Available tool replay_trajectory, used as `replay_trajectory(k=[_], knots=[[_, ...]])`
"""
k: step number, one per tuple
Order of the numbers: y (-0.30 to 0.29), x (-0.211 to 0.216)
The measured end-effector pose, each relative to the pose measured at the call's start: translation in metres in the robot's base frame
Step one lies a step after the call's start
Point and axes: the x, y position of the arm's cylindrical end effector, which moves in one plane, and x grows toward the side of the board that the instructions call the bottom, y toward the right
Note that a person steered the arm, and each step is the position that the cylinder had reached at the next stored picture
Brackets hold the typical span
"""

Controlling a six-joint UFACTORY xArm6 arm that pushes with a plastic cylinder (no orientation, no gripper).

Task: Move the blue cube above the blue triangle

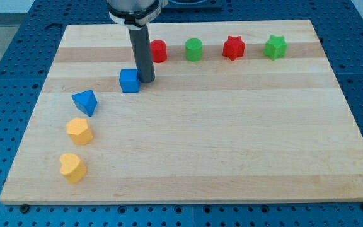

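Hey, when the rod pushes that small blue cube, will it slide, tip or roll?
The small blue cube probably slides: it sits on a flat face on the smooth wooden board. It looks rigid and light, likely plastic. My tip sits at its right edge, so an off-centre push may twist it.

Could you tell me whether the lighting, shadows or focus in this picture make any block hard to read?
In the camera view, light is even and glare-free; shadows are soft and short. My tip sits just right of the blue cube, sharp. The blue triangle and the board are in focus.
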Motion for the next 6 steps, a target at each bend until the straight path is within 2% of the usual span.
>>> replay_trajectory(k=[1, 4, 5, 6], knots=[[-0.007, 0.005], [-0.083, 0.005], [-0.080, 0.006], [-0.036, 0.012]])
